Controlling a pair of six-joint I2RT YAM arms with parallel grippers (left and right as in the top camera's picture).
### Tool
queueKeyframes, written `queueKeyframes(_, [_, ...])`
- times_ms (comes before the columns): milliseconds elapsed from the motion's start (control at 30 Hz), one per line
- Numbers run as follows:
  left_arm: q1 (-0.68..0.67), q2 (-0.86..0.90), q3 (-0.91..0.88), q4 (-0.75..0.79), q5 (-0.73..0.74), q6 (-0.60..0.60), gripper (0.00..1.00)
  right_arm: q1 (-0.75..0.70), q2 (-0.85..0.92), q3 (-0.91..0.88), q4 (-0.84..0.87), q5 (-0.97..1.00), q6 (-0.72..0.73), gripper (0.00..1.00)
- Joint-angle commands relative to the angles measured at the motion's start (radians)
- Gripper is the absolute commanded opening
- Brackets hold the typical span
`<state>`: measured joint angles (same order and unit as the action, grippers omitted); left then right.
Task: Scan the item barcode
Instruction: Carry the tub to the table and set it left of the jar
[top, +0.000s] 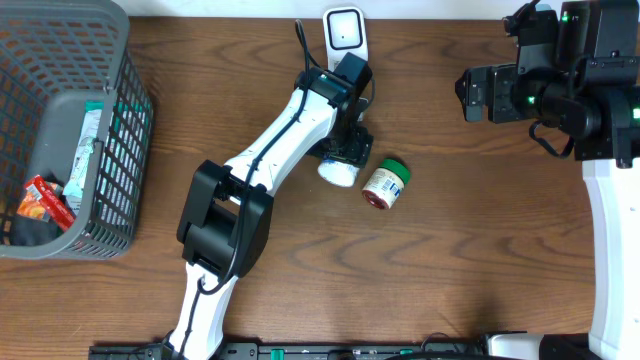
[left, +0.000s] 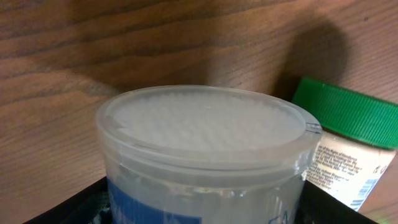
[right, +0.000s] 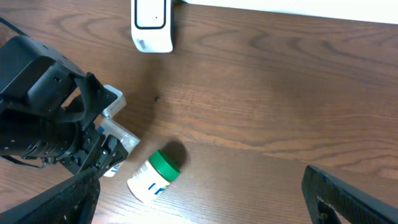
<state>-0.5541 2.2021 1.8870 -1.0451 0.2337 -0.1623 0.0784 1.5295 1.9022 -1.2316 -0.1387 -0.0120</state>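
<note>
Overhead: the left gripper (top: 345, 158) is clamped on a clear tub (top: 337, 172) near the middle of the wooden table (top: 480, 250), a little below the barcode scanner (top: 345, 30). A green-lidded jar (top: 386, 184) lies just beside the tub. Left wrist: the tub's frosted lid (left: 205, 121) fills the frame and the jar peeks in at right. Right wrist: the right gripper (right: 202, 208) hangs wide open, holding nothing, well apart from the tub.

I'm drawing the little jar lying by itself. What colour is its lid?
Green. The lid shows best in the left wrist view.
</note>
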Motion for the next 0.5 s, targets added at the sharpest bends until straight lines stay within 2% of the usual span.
queueKeyframes(0, [-0.016, -0.007, -0.032, 0.008, 0.002, -0.059, 0.73, 0.008, 0.000, 0.014, 0.000, -0.001, -0.012, 0.99])
queueKeyframes(467, [-0.030, -0.007, -0.077, 0.031, 0.002, -0.106, 0.74, 0.008, 0.000, 0.014, 0.000, -0.001, -0.012, 0.99])
